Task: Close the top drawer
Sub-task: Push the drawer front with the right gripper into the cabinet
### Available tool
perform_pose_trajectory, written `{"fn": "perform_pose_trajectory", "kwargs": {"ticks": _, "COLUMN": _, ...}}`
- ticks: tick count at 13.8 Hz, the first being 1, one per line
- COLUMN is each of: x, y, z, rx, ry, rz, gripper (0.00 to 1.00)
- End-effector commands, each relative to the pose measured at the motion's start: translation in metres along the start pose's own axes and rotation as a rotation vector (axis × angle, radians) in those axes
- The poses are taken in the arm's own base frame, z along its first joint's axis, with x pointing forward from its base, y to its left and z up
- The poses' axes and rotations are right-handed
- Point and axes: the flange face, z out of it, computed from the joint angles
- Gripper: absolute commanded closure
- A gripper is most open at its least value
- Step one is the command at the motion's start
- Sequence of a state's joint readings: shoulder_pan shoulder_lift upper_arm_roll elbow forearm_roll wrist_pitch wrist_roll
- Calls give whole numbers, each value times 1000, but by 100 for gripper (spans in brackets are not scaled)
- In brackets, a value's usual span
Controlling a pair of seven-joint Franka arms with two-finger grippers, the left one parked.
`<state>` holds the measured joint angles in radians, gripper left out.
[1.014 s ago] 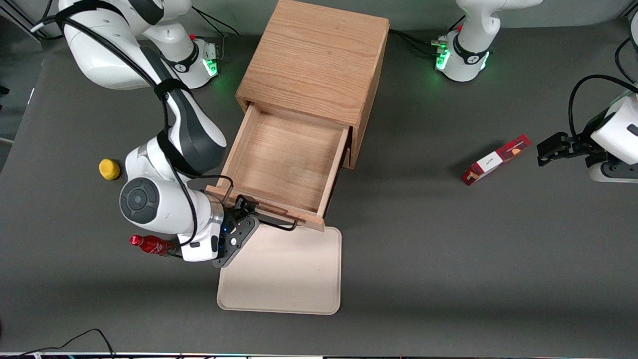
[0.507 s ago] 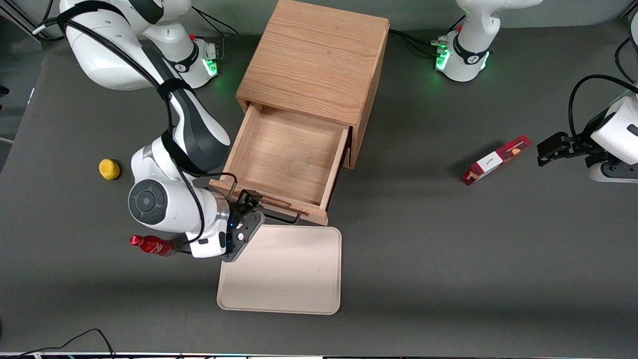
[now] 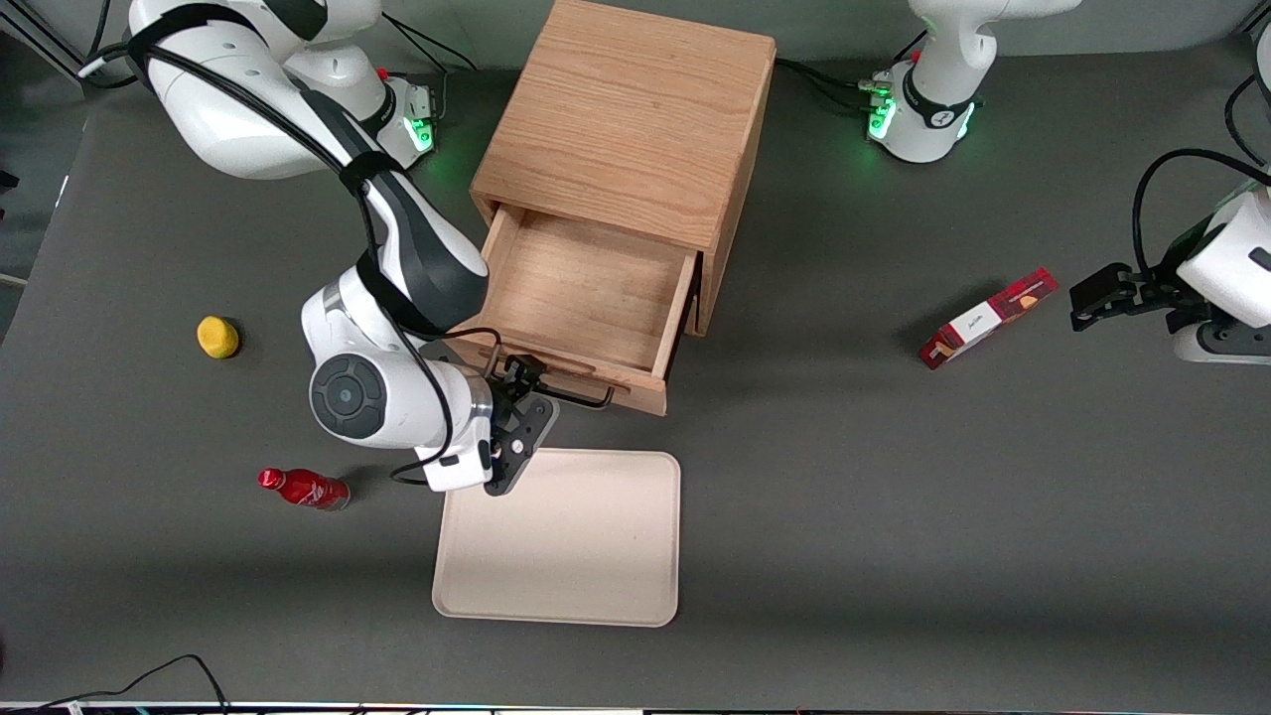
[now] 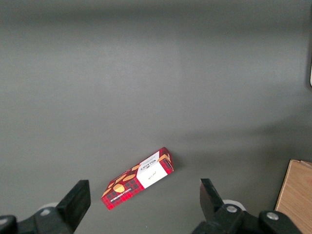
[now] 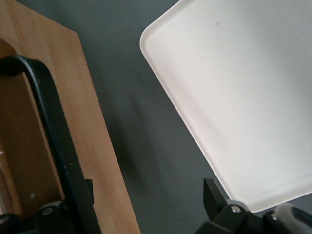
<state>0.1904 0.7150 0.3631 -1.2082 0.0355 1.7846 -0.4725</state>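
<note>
The wooden cabinet [image 3: 635,119] stands on the counter [image 3: 894,497]. Its top drawer [image 3: 586,298] is partly out, front facing the camera and the cream tray [image 3: 561,541]. The arm hides one front corner. The gripper [image 3: 521,382] is at the black handle [image 3: 581,395], fingers spread; only the wrist view shows them apart.

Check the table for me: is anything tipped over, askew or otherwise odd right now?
Two things lie on their sides: the red bottle near the tray, and the red snack box toward the parked arm's end. The top drawer is partly open and empty, with the gripper at its handle. Nothing looks spilled or damaged.
</note>
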Motion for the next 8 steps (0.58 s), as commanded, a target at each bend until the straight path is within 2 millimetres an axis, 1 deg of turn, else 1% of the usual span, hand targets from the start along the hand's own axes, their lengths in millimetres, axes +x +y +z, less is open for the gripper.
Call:
{"fn": "perform_pose_trajectory", "kwargs": {"ticks": 1, "x": 1, "y": -24, "z": 1, "rx": 22, "ry": -2, "rz": -14, "gripper": 0}}
{"fn": "perform_pose_trajectory", "kwargs": {"ticks": 2, "x": 1, "y": -27, "z": -3, "rx": 19, "ry": -1, "rz": -17, "gripper": 0}}
{"fn": "perform_pose_trajectory", "kwargs": {"ticks": 4, "x": 2, "y": -38, "z": 1, "rx": 35, "ry": -15, "rz": -18, "gripper": 0}}
{"fn": "perform_pose_trajectory", "kwargs": {"ticks": 8, "x": 0, "y": -53, "z": 3, "rx": 60, "ry": -22, "rz": -16, "gripper": 0}}
